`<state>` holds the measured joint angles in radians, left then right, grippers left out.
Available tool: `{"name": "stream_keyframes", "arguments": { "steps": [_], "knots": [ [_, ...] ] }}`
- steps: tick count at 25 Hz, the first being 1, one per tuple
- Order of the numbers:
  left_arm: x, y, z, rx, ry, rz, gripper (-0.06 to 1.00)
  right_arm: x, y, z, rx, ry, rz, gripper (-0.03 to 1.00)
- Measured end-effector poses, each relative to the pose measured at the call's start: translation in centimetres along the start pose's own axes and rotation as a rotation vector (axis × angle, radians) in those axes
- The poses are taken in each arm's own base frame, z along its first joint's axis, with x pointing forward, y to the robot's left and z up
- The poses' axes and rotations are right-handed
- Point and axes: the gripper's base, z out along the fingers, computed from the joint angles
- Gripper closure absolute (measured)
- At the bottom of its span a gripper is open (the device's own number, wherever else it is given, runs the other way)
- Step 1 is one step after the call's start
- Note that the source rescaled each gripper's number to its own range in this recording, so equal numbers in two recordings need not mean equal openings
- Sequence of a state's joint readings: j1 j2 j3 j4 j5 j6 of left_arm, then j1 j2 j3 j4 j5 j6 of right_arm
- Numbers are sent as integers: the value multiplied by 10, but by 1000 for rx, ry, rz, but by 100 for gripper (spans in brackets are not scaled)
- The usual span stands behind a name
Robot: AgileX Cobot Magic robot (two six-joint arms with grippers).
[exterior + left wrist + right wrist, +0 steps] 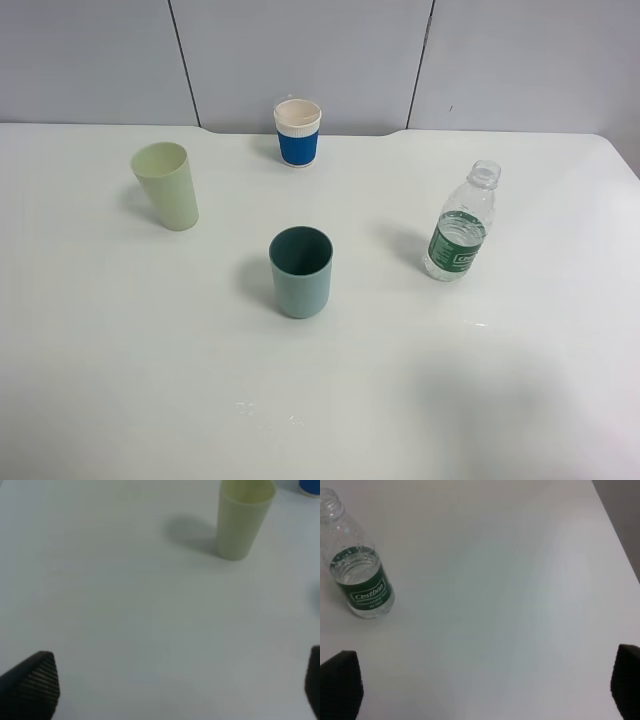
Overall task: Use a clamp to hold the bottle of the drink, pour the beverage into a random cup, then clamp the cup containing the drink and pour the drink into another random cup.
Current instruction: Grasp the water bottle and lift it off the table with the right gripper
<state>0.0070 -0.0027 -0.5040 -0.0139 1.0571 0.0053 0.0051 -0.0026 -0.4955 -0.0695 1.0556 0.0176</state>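
Note:
A clear uncapped bottle (pixel 461 226) with a green label and some water stands upright on the right of the white table; it also shows in the right wrist view (pixel 357 565). A teal cup (pixel 300 271) stands in the middle, a pale green cup (pixel 167 185) at the left, also in the left wrist view (pixel 243 517), and a blue-sleeved white cup (pixel 298 131) at the back. Neither arm shows in the exterior view. My left gripper (pixel 182 687) is open and empty, well short of the pale green cup. My right gripper (pixel 485 687) is open and empty, short of the bottle.
The white table (pixel 120 330) has grey wall panels (pixel 300 50) behind it. Its right edge (pixel 615 525) shows in the right wrist view. A few small droplets (pixel 245 407) lie near the table's front.

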Motion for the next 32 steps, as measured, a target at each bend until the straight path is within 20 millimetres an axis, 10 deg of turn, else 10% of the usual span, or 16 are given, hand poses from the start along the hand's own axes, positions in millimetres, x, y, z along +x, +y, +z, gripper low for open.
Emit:
{"name": "stream_keyframes", "arguments": {
  "steps": [32],
  "knots": [
    [0,0,0,0,0,-5,-6,0,0,0,0,0,0,-3]
  ]
}}
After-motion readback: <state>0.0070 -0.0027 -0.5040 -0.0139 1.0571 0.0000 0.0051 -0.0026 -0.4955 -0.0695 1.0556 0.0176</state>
